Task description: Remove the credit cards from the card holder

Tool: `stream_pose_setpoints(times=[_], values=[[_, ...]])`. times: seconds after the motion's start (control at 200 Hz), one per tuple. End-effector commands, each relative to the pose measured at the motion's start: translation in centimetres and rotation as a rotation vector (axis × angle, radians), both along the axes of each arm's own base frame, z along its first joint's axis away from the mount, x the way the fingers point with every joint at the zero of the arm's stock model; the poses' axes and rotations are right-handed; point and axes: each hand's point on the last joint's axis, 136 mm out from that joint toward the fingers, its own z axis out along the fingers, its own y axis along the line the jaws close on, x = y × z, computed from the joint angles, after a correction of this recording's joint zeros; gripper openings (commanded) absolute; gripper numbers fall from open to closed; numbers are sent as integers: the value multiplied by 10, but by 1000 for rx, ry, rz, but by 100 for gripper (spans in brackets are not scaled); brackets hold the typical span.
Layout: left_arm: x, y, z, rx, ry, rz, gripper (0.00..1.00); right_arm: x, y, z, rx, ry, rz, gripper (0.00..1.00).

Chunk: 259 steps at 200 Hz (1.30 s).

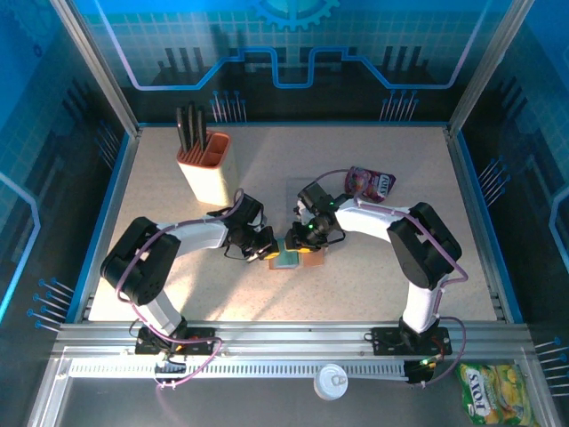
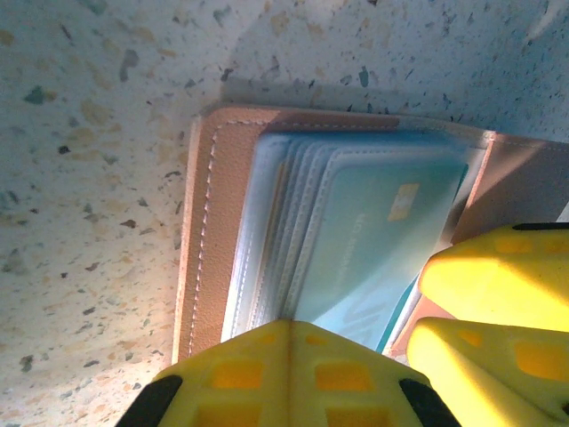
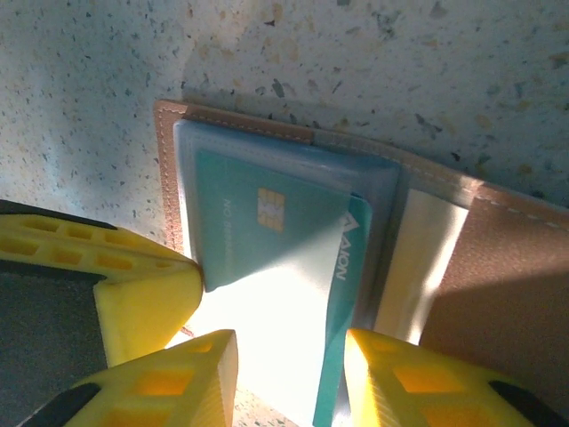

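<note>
The card holder [image 1: 293, 260] (one, lying open) rests on the near middle of the table [image 1: 373, 294], between the two grippers. The tabletop surrounds it on every side up to the blue-railed edges. One knife block [image 1: 203, 169] stands far back left and one snack pouch [image 1: 370, 183] lies behind to the right, both well apart from it. The left gripper [image 2: 286, 342], fingers pressed together, bears on the left edge of the clear sleeves [image 2: 276, 222]. The right gripper [image 3: 289, 351] is spread, straddling a teal card [image 3: 342, 294] that juts past the sleeve's edge. A second teal card [image 3: 258, 227], with a chip, lies inside the sleeve.
</note>
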Motion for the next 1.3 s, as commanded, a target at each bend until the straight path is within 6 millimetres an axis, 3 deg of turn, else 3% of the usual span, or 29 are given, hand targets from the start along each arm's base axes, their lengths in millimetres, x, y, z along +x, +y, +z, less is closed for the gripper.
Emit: stream_pose_setpoints(times=[0.0,0.185,0.69,0.935,1.291], values=[[-8,10,-15,77,46,-6,3,-5,-1,-3,-31,12,20,38],[-8,9,-15,72,43,-7,1,-3,5,6,10,-10,23,32],[-8,8,-15,70,41,-9,0,-9,3,-15,2,40,2,25],[-9,9,-16,73,46,-8,0,-9,-9,-20,-77,36,-4,36],[-4,10,-10,73,18,1,0,-4,-15,-2,-103,-10,-8,39]])
